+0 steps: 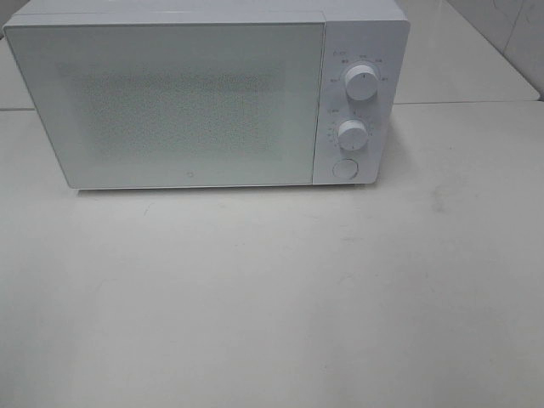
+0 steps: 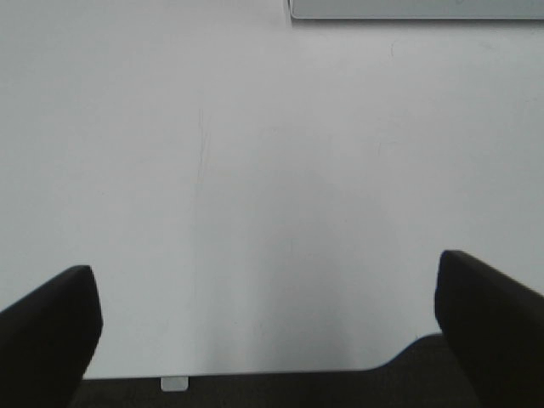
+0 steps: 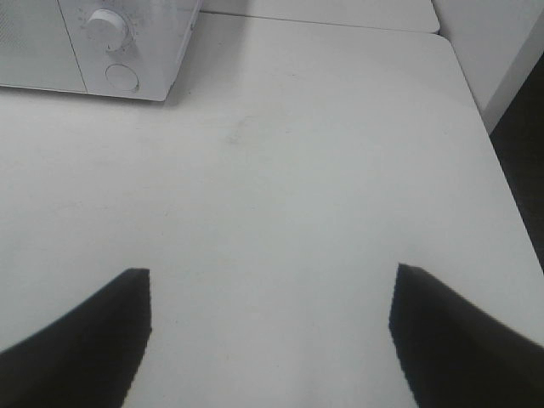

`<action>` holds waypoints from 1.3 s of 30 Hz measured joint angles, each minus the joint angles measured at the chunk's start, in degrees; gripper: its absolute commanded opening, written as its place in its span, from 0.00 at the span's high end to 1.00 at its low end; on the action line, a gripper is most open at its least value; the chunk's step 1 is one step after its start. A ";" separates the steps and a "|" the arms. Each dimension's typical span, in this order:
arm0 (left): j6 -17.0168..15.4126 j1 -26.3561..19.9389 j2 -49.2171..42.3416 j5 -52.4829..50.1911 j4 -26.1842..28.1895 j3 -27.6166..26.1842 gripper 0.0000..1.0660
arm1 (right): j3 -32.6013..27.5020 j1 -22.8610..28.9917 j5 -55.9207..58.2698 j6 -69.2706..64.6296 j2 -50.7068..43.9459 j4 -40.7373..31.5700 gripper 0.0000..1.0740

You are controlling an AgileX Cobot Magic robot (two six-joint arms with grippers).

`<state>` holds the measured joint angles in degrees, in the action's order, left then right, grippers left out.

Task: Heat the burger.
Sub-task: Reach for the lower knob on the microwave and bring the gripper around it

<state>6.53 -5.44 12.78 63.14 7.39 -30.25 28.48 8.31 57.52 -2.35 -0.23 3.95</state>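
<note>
Not finding the burger in any view: neither lying on the counter (image 1: 272, 297) nor showing through the frosted door (image 1: 170, 102) of the microwave (image 1: 365, 30) (possibly sitting inside, but not telling from here). Seeing the door shut flush.

Judging the step in hand as working the control panel: either pressing the round button (image 1: 344, 168) to release the door, or turning the lower dial (image 1: 351, 133) if already loaded. Doing it well:
- reaching with the right arm, as the one nearer the panel
- narrowing the right fingers (image 3: 85, 340) before pinching a dial, or pushing the button squarely and gently with one tip, avoiding shoving the microwave back
- holding the left fingers (image 2: 51, 331) out of the door's swing

Finding both pairs spread wide, holding nothing, hovering over the counter.

Comparing views:
- getting the whole front and the upper dial (image 1: 362, 83) only from the high camera, with neither arm showing there
- getting the fingers only from the wrist cameras
- catching just a low edge of the microwave from the left wrist, and the lower dial and button corner from the right
</note>
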 measured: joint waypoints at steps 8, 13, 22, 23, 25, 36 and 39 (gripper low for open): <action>0.00 0.00 -9.34 -0.92 0.00 0.46 0.05 | 0.00 0.00 0.00 0.00 0.00 0.00 0.29; 0.00 0.00 -12.95 -0.92 0.00 0.57 0.05 | 0.00 0.00 0.00 0.00 0.00 0.00 0.29; 0.00 0.00 -12.95 -0.92 0.34 0.57 0.05 | 0.00 0.00 0.00 0.00 0.00 0.00 0.29; 0.00 0.00 -12.95 -0.92 0.34 0.57 0.05 | 0.00 0.00 0.00 0.00 0.00 0.00 0.29; 0.00 0.00 -12.95 -0.92 0.46 0.57 0.05 | 0.00 0.00 0.00 0.00 0.00 0.00 0.29; 0.00 0.00 -12.95 -0.92 0.52 0.57 0.05 | 0.17 0.00 -0.06 -0.17 0.00 0.00 0.35; 0.00 0.00 -12.95 -0.92 0.52 0.57 0.05 | 1.03 0.00 -2.46 -1.38 0.00 -0.11 0.38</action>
<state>6.53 -5.44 -0.17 62.22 7.91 -29.68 29.51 8.31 55.06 -3.72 -0.23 3.84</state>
